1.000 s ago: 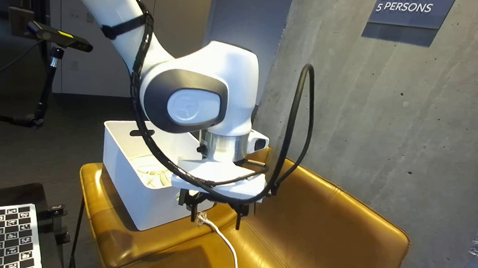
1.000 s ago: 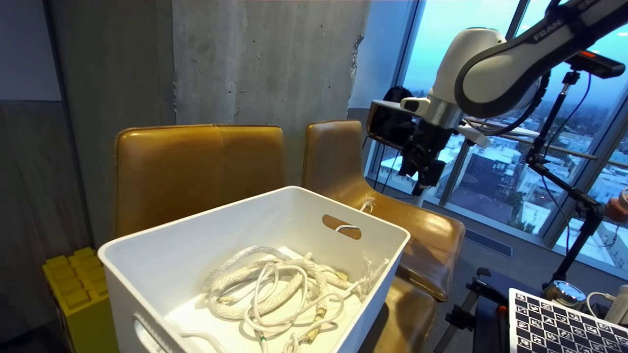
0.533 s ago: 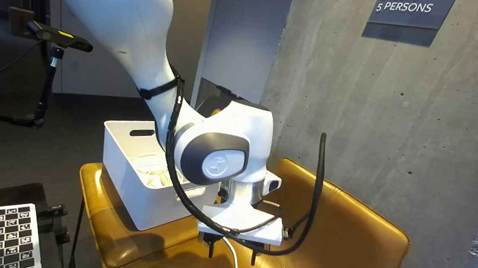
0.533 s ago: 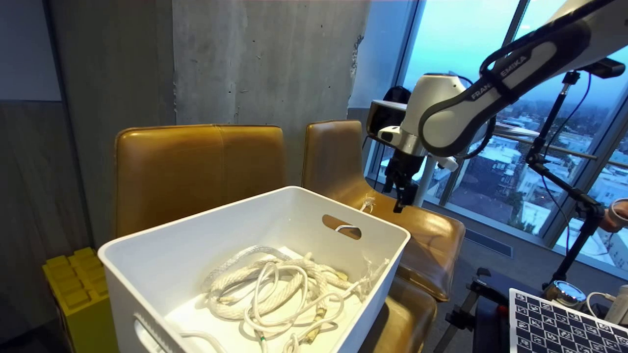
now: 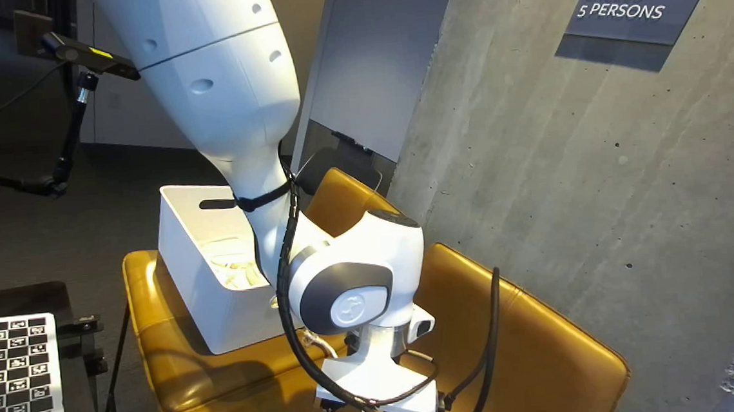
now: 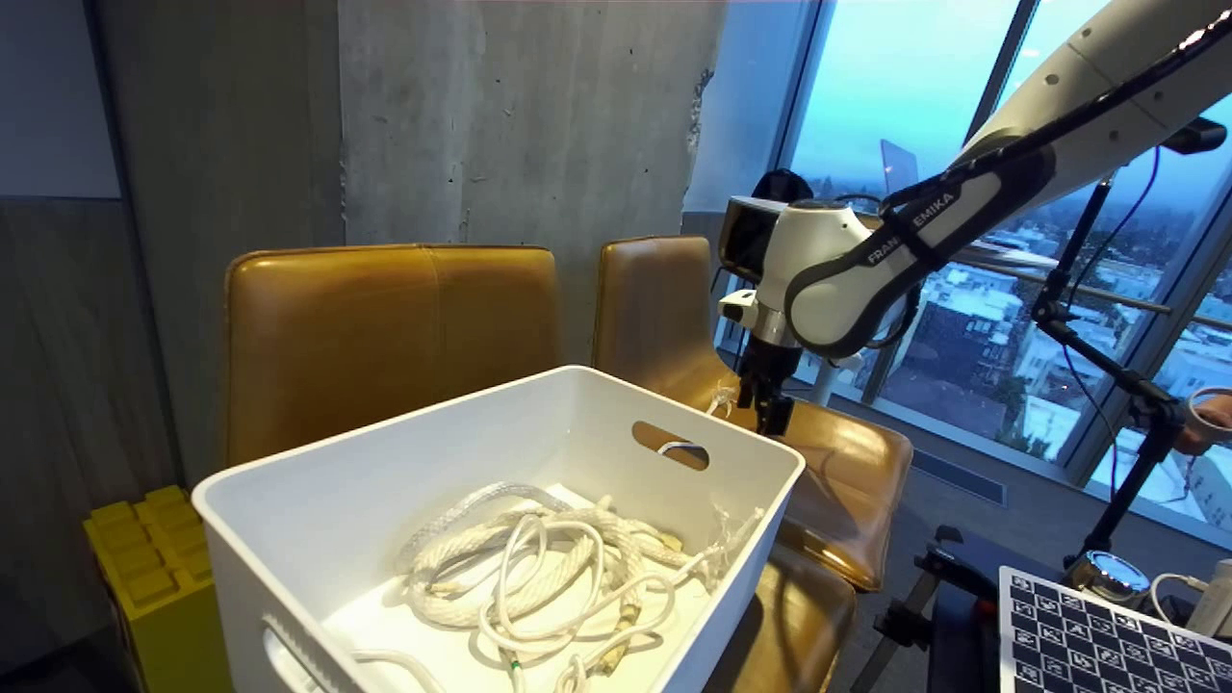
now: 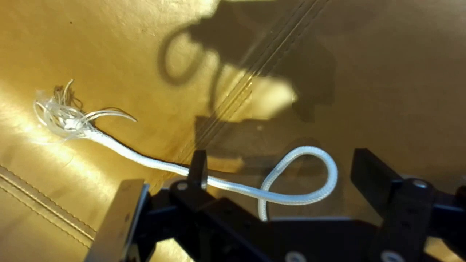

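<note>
My gripper (image 7: 280,160) stands open above a tan leather chair seat (image 7: 120,62) in the wrist view, its fingers wide apart and nothing held. Below it lies a thin white rope (image 7: 233,186). One loop of the rope shows between the fingers, and it passes behind the left finger (image 7: 197,167) towards a frayed end (image 7: 74,124) at left. Beneath the gripper's body the rope's other part is hidden. In an exterior view the gripper (image 6: 767,409) hangs just beyond a white bin (image 6: 385,423), near the frayed end; touching cannot be told.
Inside the bin lie coiled white ropes (image 6: 577,549). It sits on a tan chair (image 5: 157,350) beside the arm. A concrete wall (image 5: 584,171) rises behind the chairs. A checkered board (image 5: 12,392) and a camera on a stand (image 5: 91,54) are at the left in an exterior view.
The arm has come down towards the chair seat in both exterior views, bringing the gripper lower and closer to the rope. The fingers stay apart; bin and rope look unmoved.
</note>
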Controlling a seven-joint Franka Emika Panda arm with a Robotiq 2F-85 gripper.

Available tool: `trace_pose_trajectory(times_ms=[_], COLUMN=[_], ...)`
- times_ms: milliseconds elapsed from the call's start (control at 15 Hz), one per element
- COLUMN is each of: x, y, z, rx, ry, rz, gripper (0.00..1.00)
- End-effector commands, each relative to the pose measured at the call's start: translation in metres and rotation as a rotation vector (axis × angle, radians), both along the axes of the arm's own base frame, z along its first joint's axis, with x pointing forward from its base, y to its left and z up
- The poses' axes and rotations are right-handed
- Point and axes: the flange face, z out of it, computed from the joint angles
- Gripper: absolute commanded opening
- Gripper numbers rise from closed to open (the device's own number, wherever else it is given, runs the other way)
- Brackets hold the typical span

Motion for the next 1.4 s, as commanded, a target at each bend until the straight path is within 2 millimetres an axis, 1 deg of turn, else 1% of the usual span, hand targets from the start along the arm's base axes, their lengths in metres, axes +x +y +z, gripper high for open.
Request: trace_pose_trajectory(times_ms=[0,267,467,800,1067,1200,1333], x=[0.02,0.027,0.031,0.037,0.032,0.029,0.028], y=[-0.008,-0.015,-0.009,0.009,0.02,0.022,0.021], z=[0.0,-0.007,-0.012,-0.024,-0.042,-0.051,-0.055], rx=[-0.009,-0.012,-0.006,0.009,0.02,0.023,0.023], ry=[-0.024,-0.03,-0.03,-0.029,-0.008,0.005,0.01], rz=[-0.018,-0.037,-0.044,-0.039,-0.047,-0.052,-0.059], gripper=[1.0,1.0,1.0,1.0,1.0,1.0,1.0])
